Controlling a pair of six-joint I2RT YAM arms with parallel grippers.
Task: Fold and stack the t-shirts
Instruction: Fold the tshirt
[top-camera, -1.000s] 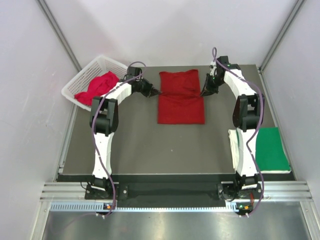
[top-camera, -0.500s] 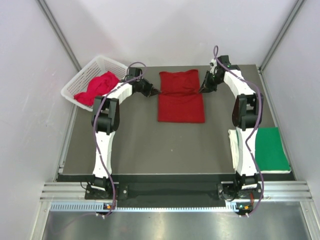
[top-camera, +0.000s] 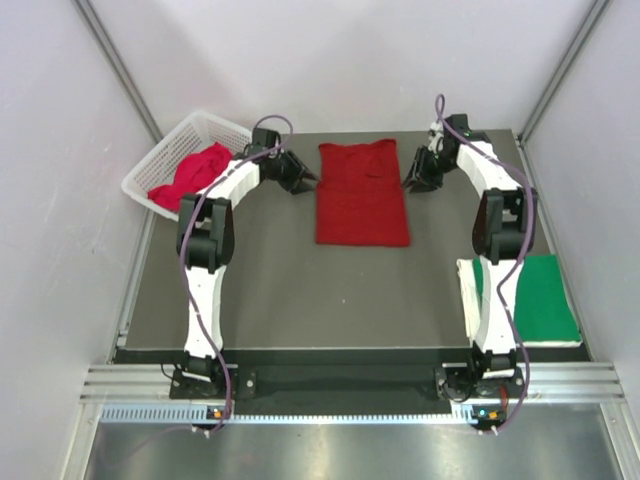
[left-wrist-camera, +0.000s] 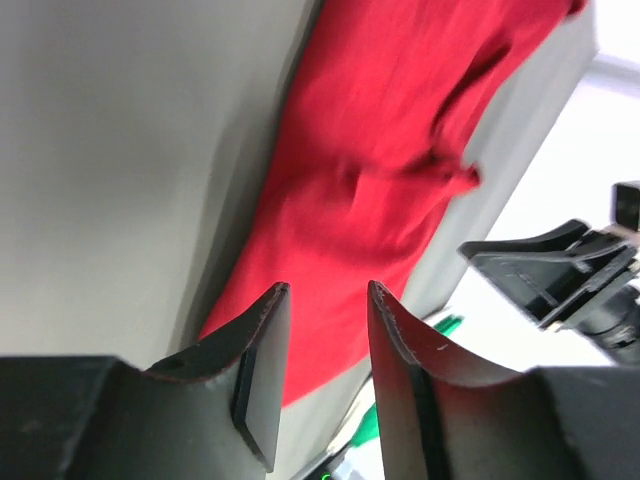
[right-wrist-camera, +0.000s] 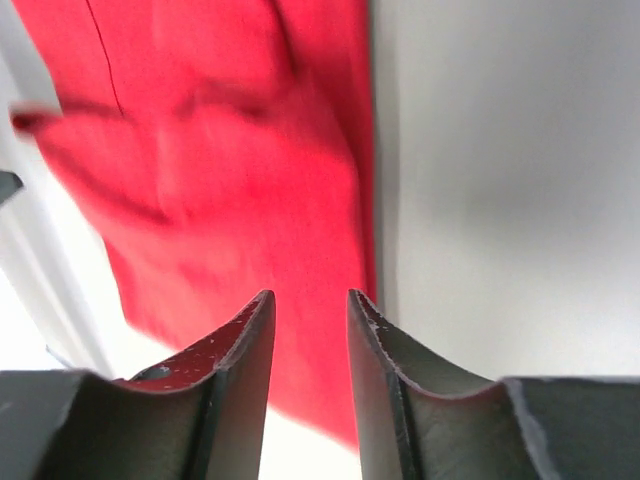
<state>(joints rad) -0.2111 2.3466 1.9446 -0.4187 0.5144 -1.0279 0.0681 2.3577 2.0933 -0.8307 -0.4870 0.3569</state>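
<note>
Both our jaws stand parted and empty. Our left gripper (top-camera: 306, 181) sits just beside the red shirt's (top-camera: 362, 195) left edge, our right gripper (top-camera: 412, 184) beside its right edge. That shirt lies flat at the table's (top-camera: 300, 290) far middle. A green shirt (top-camera: 541, 298) rests near our right base, and a crumpled shirt (top-camera: 195, 172) fills the basket (top-camera: 192, 130).
</note>
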